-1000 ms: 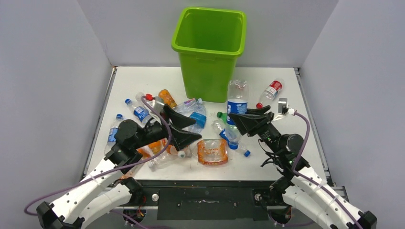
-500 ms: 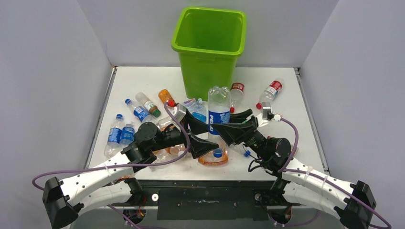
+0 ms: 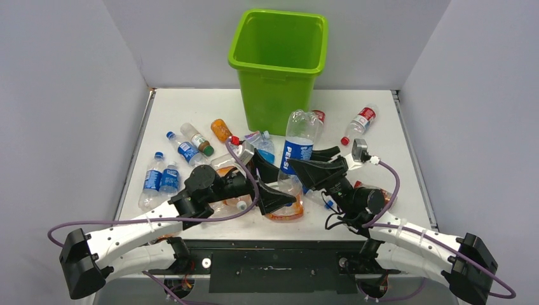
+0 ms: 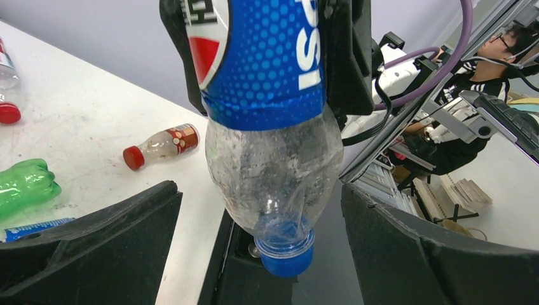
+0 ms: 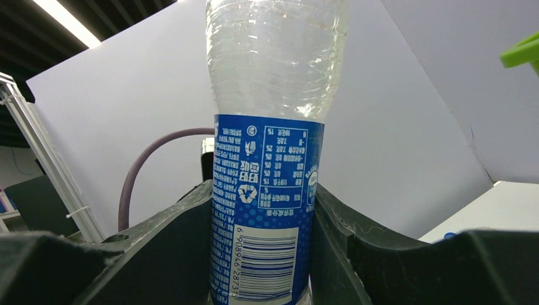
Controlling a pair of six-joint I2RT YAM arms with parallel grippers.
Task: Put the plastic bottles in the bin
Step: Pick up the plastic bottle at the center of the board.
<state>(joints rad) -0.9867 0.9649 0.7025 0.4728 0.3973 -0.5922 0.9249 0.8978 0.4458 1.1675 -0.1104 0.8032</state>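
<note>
One Pepsi bottle point(image 3: 297, 147) is held cap-down above the bench point(image 3: 178, 108), clamped at its label by the right fingers point(image 5: 162, 251), while the left fingers point(image 4: 95, 248) are spread wide to either side of its neck without touching. It could be knocked loose by those left fingers, or clipped on the rim of the lime-green bin point(image 3: 278, 95) behind and dropped.

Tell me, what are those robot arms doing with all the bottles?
They are clearing plastic bottles into the green bin. At this moment the right gripper is squeezing a Pepsi bottle around its blue label and holding it upside down above the table, blue cap pointing down. The left gripper is open, with a finger on each side of the bottle's capped end, not touching it. The other bottles lie scattered on the table.
</note>
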